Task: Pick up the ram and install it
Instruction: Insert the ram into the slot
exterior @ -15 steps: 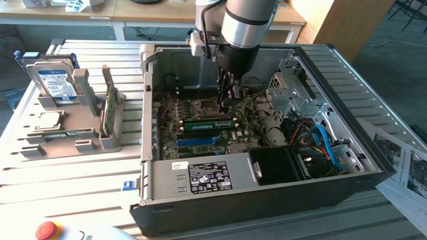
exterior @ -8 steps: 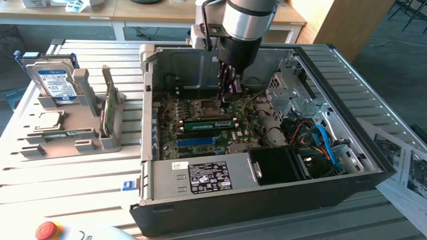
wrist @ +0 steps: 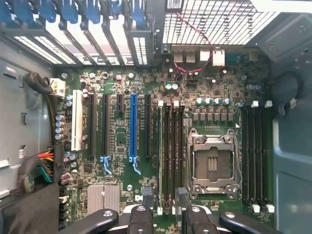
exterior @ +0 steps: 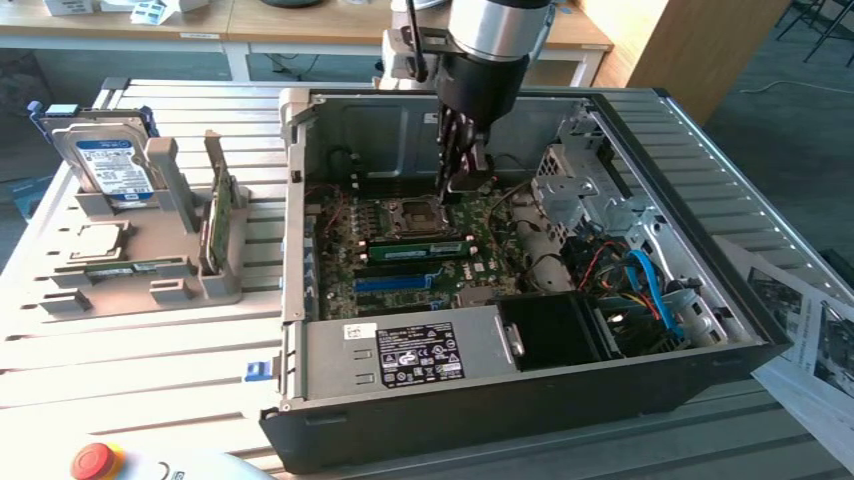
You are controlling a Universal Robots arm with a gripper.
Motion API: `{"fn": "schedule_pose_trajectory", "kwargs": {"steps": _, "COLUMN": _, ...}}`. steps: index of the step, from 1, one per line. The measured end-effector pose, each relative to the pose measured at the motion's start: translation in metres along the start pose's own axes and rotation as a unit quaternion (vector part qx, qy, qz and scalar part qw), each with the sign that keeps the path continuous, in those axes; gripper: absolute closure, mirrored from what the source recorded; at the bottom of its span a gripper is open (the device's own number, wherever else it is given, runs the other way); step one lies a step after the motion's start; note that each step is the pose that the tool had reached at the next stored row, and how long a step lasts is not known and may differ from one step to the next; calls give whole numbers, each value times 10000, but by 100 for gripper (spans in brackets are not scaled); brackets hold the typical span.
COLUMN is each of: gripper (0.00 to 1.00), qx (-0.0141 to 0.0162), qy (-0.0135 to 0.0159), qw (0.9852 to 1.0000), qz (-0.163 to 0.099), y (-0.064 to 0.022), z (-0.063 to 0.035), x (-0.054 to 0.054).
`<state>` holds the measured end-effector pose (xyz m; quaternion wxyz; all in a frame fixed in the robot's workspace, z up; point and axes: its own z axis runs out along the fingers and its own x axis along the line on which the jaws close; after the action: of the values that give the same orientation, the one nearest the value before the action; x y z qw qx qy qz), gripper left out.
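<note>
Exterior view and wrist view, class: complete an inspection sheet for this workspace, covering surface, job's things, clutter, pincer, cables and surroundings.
Surface: slatted metal table bearing an open computer case.
Job's things: ram, green, standing in a slot of the motherboard beside the empty processor socket.
Clutter: grey holder with hard drive, upright green card and silver chip.
Pincer: pincer open, holding nothing, above the motherboard.
Cables: blue cable; red wire.
Surroundings: wooden desks; papers; red button.

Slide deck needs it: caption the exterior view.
Open pincer hangs inside the computer case, near the green ram seated beside the processor socket.
</note>
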<state>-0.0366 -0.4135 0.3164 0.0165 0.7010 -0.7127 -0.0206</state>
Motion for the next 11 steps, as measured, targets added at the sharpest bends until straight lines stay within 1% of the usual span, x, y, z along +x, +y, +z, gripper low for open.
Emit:
{"fn": "schedule_pose_trajectory", "kwargs": {"steps": 5, "gripper": 68, "qx": -12, "qy": 9, "qw": 10000, "qz": 1, "y": 4, "z": -80, "x": 0}}
{"fn": "schedule_pose_trajectory", "kwargs": {"steps": 11, "gripper": 68, "qx": -19, "qy": 19, "qw": 10000, "qz": 1, "y": 9, "z": -178, "x": -1}}
